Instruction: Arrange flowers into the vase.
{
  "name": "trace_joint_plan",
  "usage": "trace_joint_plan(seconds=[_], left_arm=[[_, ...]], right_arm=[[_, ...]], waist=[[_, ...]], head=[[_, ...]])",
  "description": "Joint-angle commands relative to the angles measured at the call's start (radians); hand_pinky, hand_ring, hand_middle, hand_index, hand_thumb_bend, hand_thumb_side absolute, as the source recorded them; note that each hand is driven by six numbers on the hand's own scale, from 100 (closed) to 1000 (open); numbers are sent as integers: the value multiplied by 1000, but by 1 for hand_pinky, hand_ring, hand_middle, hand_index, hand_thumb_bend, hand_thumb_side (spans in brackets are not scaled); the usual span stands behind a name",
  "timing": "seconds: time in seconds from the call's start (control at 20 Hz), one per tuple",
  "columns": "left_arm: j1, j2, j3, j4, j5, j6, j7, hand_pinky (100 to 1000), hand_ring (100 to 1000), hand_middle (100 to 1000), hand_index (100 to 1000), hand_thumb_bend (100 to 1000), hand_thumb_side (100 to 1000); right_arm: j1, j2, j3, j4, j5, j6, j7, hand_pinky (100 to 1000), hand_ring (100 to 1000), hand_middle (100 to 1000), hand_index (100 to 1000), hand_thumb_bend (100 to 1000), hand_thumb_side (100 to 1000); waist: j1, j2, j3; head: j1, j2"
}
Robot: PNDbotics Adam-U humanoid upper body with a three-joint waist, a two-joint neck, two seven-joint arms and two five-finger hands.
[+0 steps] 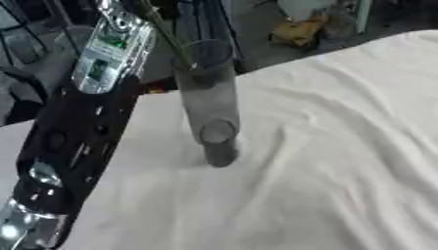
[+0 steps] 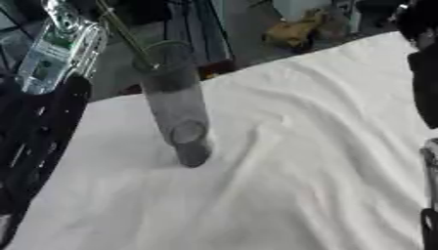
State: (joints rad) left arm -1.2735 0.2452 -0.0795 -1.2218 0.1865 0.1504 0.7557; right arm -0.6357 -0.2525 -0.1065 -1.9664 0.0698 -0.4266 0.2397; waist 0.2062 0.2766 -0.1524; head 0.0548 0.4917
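A tall clear glass vase [image 1: 208, 97] stands on the white cloth [image 1: 325, 161], left of the middle. A thin green flower stem [image 1: 167, 36] is held with its lower end just at the vase's mouth, leaning up and to the left past the rim and out of the top of the view; its bloom is hidden. My left arm rises from the lower left corner. My left hand [image 1: 113, 41] shows as a silver and clear part just left of the stem, above the vase rim, cut off by the top edge. Black parts of my right arm [image 2: 424, 83] line the right edge of the right eye view.
The cloth is creased and covers the table to the right and front of the vase. Beyond the table's far edge [image 1: 342, 53] are dark furniture and a yellowish object [image 1: 299, 30] on the floor.
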Motion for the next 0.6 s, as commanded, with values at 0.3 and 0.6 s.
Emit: trace_joint_plan(seconds=[0.3, 0.6], left_arm=[[-16, 30, 2, -17, 2, 30, -11, 100, 100, 100, 100, 100, 551], [-18, 28, 0, -16, -7, 31, -16, 100, 100, 100, 100, 100, 553]], right_arm=[[-8, -11, -8, -30, 1, 6, -33, 800, 834, 765, 924, 163, 1000], [-7, -10, -8, -32, 3, 9, -39, 800, 833, 764, 921, 162, 1000]], waist=[[-12, -28, 2], [-11, -29, 1]], head=[[2, -5], [1, -8]])
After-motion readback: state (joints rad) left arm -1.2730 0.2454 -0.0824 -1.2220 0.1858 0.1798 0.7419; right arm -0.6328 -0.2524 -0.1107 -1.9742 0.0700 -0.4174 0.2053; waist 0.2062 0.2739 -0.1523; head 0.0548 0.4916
